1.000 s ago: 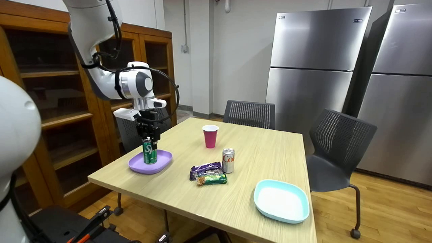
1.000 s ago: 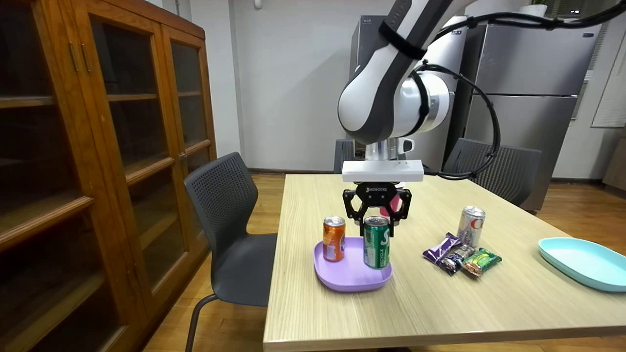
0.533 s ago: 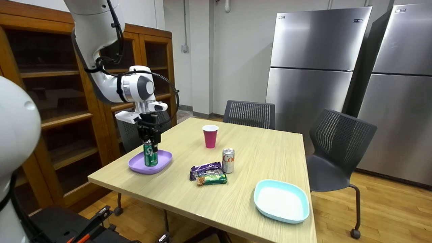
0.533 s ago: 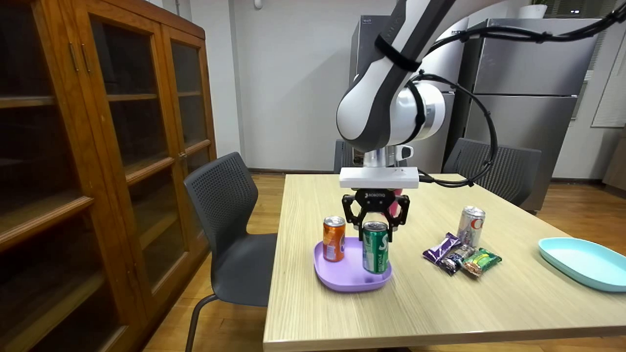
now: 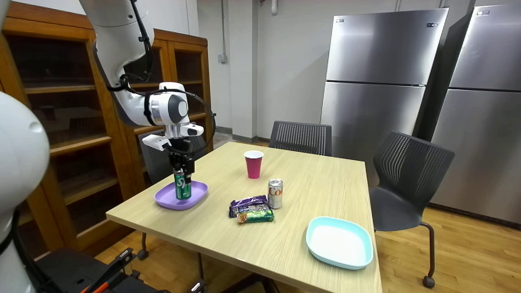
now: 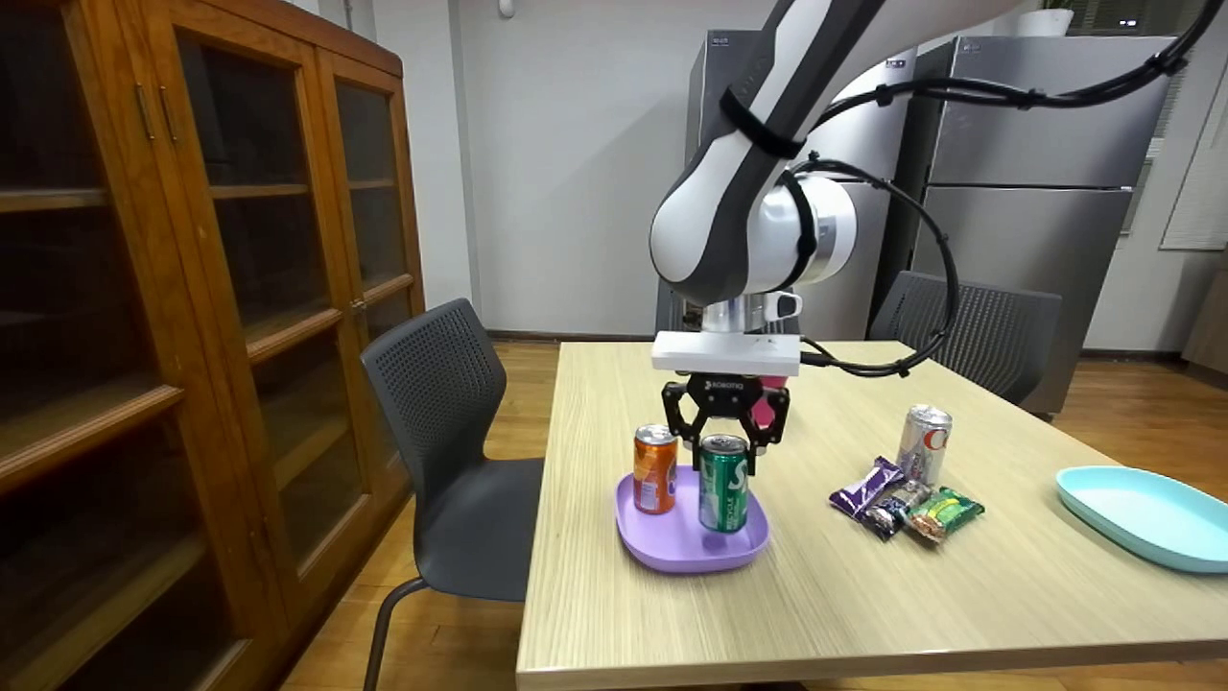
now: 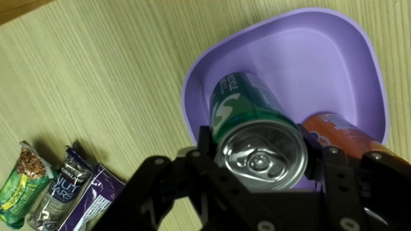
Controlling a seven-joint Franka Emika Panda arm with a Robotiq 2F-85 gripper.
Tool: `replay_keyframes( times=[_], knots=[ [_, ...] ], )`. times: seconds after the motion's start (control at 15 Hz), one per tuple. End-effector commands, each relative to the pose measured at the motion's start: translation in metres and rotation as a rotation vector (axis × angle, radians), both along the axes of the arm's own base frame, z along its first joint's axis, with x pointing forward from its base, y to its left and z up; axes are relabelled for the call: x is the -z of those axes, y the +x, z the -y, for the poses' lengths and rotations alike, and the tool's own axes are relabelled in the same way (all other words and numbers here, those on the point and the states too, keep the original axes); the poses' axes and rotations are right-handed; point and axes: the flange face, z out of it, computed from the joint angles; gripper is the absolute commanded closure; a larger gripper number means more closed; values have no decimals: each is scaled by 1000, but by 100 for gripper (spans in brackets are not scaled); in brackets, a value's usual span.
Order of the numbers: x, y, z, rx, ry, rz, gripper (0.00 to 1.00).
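My gripper [image 6: 724, 461], fingers partly apart, clasps the green can [image 6: 723, 497]; it now sits nearer the orange can [image 6: 655, 472] in the purple tray [image 6: 693, 557]; I judge placement unfinished.

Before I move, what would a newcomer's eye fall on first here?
Probably the green can, clasped in the gripper over the purple tray; whether it touches down, I can't tell. Next, the orange can standing beside it in that tray. Then the light-blue tray near the edge of the table, with the snack bars lying between the two trays.
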Motion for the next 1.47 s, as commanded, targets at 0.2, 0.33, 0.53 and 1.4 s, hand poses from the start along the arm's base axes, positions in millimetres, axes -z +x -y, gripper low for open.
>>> replay_keyframes(
  times=[0.2, 0.33, 0.53, 1.4],
  knots=[
    [-1, 11, -4, 44, 17, 16, 62],
    [0, 10, -3, 45, 16, 17, 62],
    [1, 10, -3, 48, 15, 15, 62],
    [-45, 15, 15, 67, 27, 82, 0]
  ],
)
